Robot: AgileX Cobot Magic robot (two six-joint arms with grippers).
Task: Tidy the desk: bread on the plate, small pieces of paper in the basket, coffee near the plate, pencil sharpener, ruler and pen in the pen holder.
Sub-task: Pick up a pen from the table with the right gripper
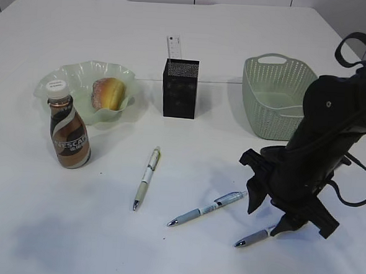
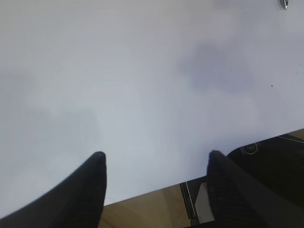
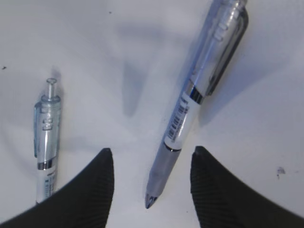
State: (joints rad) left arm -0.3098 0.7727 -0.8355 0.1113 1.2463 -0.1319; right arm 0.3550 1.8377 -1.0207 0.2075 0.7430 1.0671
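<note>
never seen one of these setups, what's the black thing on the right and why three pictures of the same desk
The black thing is a robot arm ending in a two-fingered pincer. One picture looks at the desk from in front; the other two come from cameras on each arm's wrist. The right pincer stands open astride a pen lying on the desk, not gripping it. The left pincer is open over bare desk near its edge. Also there: two more pens, a coffee bottle, bread in a green dish, a black pen holder with a ruler, and a basket.
</note>
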